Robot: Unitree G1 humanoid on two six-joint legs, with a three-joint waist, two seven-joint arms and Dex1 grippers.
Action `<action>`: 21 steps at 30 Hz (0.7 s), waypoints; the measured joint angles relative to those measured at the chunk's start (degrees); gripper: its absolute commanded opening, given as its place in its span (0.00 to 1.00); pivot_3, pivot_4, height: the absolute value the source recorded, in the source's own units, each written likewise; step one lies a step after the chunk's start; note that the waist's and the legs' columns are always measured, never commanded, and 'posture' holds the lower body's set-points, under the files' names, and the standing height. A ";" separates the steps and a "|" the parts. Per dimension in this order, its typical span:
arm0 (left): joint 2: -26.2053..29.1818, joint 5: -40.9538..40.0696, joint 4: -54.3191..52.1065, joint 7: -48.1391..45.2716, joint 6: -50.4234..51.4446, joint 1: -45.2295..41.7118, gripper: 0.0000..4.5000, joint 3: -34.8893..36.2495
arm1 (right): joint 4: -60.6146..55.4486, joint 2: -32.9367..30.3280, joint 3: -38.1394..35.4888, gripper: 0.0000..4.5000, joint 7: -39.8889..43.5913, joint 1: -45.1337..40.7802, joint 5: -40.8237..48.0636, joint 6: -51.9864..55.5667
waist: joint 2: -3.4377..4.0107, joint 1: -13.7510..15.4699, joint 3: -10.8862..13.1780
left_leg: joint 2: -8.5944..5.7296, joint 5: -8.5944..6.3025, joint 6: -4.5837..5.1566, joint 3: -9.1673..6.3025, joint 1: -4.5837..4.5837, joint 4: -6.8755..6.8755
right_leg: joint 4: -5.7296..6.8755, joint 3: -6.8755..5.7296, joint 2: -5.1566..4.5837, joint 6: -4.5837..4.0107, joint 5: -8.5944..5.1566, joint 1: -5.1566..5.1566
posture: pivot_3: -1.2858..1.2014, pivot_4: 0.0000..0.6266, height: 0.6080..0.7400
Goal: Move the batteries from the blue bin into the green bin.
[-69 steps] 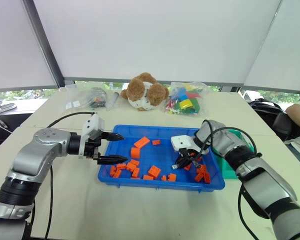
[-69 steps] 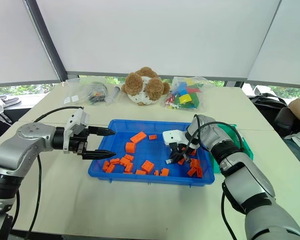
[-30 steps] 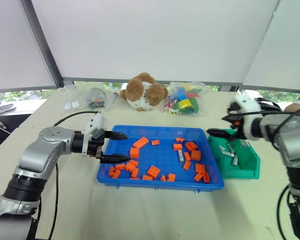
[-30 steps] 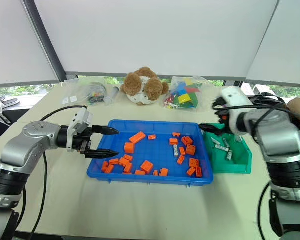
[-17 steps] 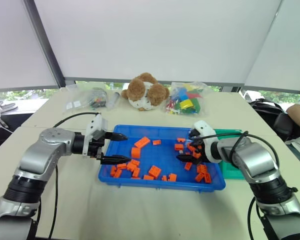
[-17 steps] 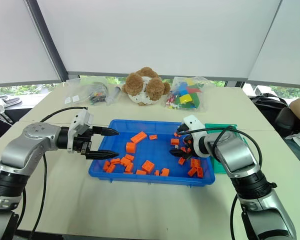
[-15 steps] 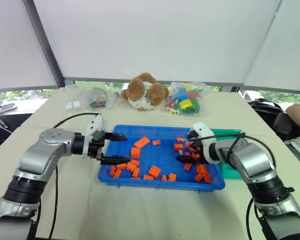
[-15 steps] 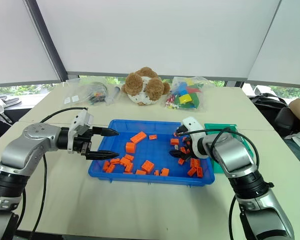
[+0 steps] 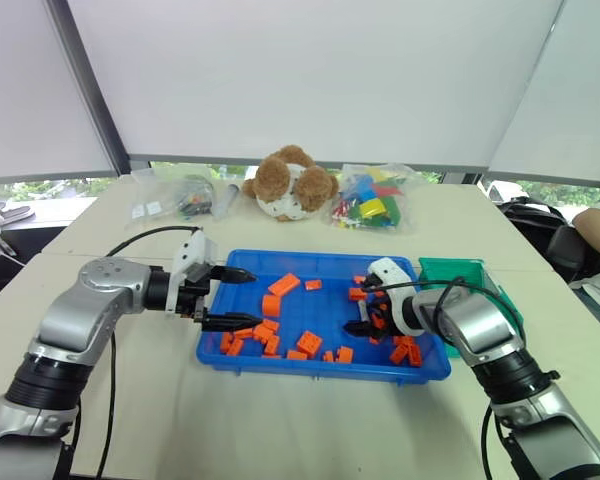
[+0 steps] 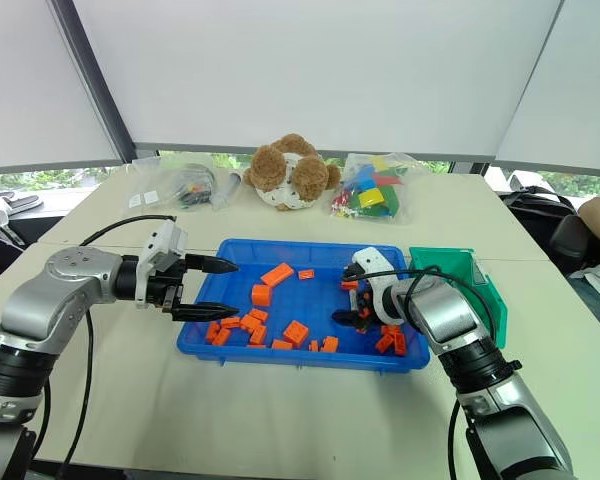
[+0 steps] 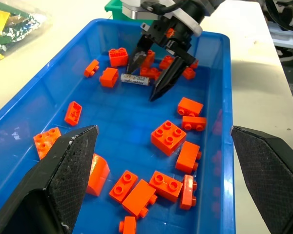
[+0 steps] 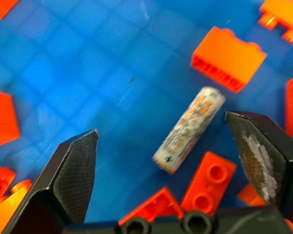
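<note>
Beige table (image 9: 280, 420) beneath white window blinds (image 9: 310, 70).

orange toy blocks (image 9: 307, 343) lay scattered about. a brown plush toy (image 9: 290, 182) sat at the table's (image 9: 280, 420) far edge, between a bag of coloured blocks (image 9: 371, 209) and clear bags of small parts (image 9: 180, 196).

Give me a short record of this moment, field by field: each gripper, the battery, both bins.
right gripper: open, straddling the battery, not touching it
left gripper: open, hovering at the tray's left end
battery: lying flat among orange blocks
blue bin: holds the blocks and one visible battery
green bin: right of the tray, contents hidden
</note>
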 measured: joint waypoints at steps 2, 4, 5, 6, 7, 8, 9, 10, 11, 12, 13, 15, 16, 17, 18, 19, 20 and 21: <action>0.00 0.00 -0.16 0.34 0.03 0.04 1.00 0.01 | 1.29 0.30 0.66 0.99 0.10 -0.65 -0.07 -0.75 | 0.00 -0.05 0.00 | 0.00 0.00 0.00 0.00 0.00 -0.01 | 0.00 0.00 0.01 0.00 0.00 0.00 | 0.52 0.24 0.90; 0.00 -0.02 -0.32 0.49 0.03 0.22 1.00 0.02 | 2.23 0.62 1.06 0.99 0.22 -1.21 -0.10 -1.51 | 0.00 -0.07 0.00 | 0.00 0.00 0.00 0.00 0.00 -0.01 | 0.00 0.00 0.01 0.00 0.00 0.00 | 0.52 0.24 0.90; 0.00 -0.02 -0.48 0.56 0.04 0.45 1.00 0.03 | 2.56 0.62 1.32 0.94 0.32 -1.41 -0.14 -1.78 | 0.00 -0.07 0.00 | 0.00 0.00 0.00 0.00 0.00 -0.01 | 0.00 0.00 0.00 0.00 0.00 0.00 | 0.52 0.24 0.90; 0.00 -0.02 -0.53 0.66 0.04 0.58 1.00 0.03 | 2.74 0.62 1.52 0.88 0.41 -1.48 -0.23 -2.07 | 0.00 -0.07 0.00 | 0.01 0.00 0.00 0.00 0.00 -0.01 | 0.00 0.00 0.00 0.00 0.00 0.00 | 0.52 0.24 0.90; 0.01 -0.02 -0.57 0.73 0.04 0.64 1.00 0.04 | 2.93 0.62 1.68 0.80 0.48 -1.55 -0.35 -2.31 | 0.00 -0.05 0.00 | 0.01 0.00 0.00 0.00 0.00 -0.01 | 0.00 0.00 0.00 0.00 0.00 0.00 | 0.52 0.24 0.90; 0.02 -0.02 -0.59 0.77 0.04 0.68 1.00 0.05 | 3.02 0.61 1.73 0.69 0.52 -1.56 -0.43 -2.47 | 0.00 -0.02 0.00 | 0.01 0.00 0.00 0.00 0.00 -0.01 | 0.00 0.00 0.00 0.00 0.00 0.00 | 0.52 0.24 0.90; 0.08 -0.03 -0.62 0.80 0.04 0.81 1.00 0.12 | 3.02 0.60 1.85 0.58 0.59 -1.56 -0.46 -2.50 | 0.00 -0.02 0.00 | 0.01 0.00 0.00 0.00 0.00 0.00 | 0.00 0.00 0.00 0.00 0.00 0.00 | 0.52 0.24 0.90; 0.13 -0.04 -0.63 0.84 0.05 1.00 1.00 0.16 | 2.96 0.53 1.96 0.46 0.72 -1.55 -0.47 -2.52 | 0.00 -0.02 0.00 | 0.01 0.00 0.00 0.00 0.00 0.00 | 0.00 0.00 0.00 0.00 0.00 0.00 | 0.52 0.24 0.90; 0.14 -0.04 -0.63 0.87 0.06 1.16 1.00 0.16 | 2.93 0.45 2.04 0.35 0.86 -1.55 -0.48 -2.52 | 0.00 -0.02 0.00 | 0.01 0.00 0.00 0.00 0.00 0.00 | 0.00 0.00 0.00 0.00 0.00 0.00 | 0.52 0.24 0.90; 0.15 -0.04 -0.63 0.90 0.06 1.29 1.00 0.16 | 2.83 0.33 2.19 0.23 1.02 -1.54 -0.49 -2.52 | 0.00 -0.03 0.00 | 0.00 0.00 0.00 0.00 0.00 0.00 | 0.00 0.00 0.00 0.00 0.00 0.00 | 0.52 0.24 0.90; 0.15 -0.04 -0.64 0.92 0.06 1.35 1.00 0.17 | 2.67 0.21 2.33 0.10 1.17 -1.48 -0.48 -2.50 | 0.00 -0.03 0.00 | 0.01 0.00 0.00 0.00 0.00 0.00 | 0.00 0.00 0.00 0.00 0.00 0.00 | 0.52 0.24 0.90; 0.15 -0.04 -0.64 0.96 0.06 1.41 1.00 0.17 | 2.08 -0.10 2.70 0.01 1.40 -1.33 -0.48 -2.41 | 0.00 -0.04 0.00 | 0.01 0.00 0.00 0.00 0.00 0.00 | 0.00 0.00 0.00 0.00 0.00 0.00 | 0.52 0.24 0.90; 0.16 -0.04 -0.64 0.96 0.06 1.42 1.00 0.17 | 1.89 -0.14 2.81 0.01 1.45 -1.31 -0.48 -2.29 | 0.00 -0.04 0.00 | 0.01 0.00 0.00 0.00 0.00 0.00 | 0.00 0.00 0.00 0.00 0.00 0.00 | 0.52 0.24 0.90; 0.16 -0.04 -0.64 0.97 0.06 1.42 1.00 0.17 | 1.70 -0.15 2.82 0.01 1.46 -1.31 -0.46 -1.97 | 0.00 -0.04 0.00 | 0.01 0.00 0.00 0.00 0.00 0.00 | 0.00 0.00 0.00 0.00 0.00 0.00 | 0.52 0.24 0.90; 0.16 -0.04 -0.64 0.96 0.06 1.42 1.00 0.17 | 1.28 -0.17 2.84 0.01 1.44 -1.30 -0.44 -1.42 | 0.00 -0.03 0.00 | 0.01 0.00 0.00 0.00 0.00 0.00 | 0.00 0.00 0.00 0.00 0.00 0.00 | 0.52 0.24 0.90; 0.16 -0.04 -0.64 0.96 0.05 1.41 1.00 0.17 | 0.74 -0.17 2.86 0.01 1.41 -1.30 -0.39 -0.93 | 0.00 -0.04 0.00 | 0.01 0.00 0.00 0.00 0.00 0.00 | 0.00 0.00 0.00 0.00 0.00 0.00 | 0.52 0.24 0.90; 0.16 -0.03 -0.63 0.95 0.05 1.41 1.00 0.17 | 0.30 -0.17 2.84 0.01 1.35 -1.31 -0.30 -0.21 | 0.00 -0.05 0.00 | 0.01 0.00 0.00 0.00 0.00 0.00 | 0.00 0.00 0.00 0.00 0.00 0.00 | 0.52 0.24 0.90; 0.15 -0.03 -0.63 0.93 0.05 1.40 1.00 0.17 | -0.18 -0.14 2.69 0.01 1.19 -1.31 -0.05 0.60 | 0.00 -0.04 0.00 | 0.01 0.00 0.00 0.00 0.00 0.00 | 0.00 0.00 0.00 0.00 0.00 0.00 | 0.52 0.24 0.90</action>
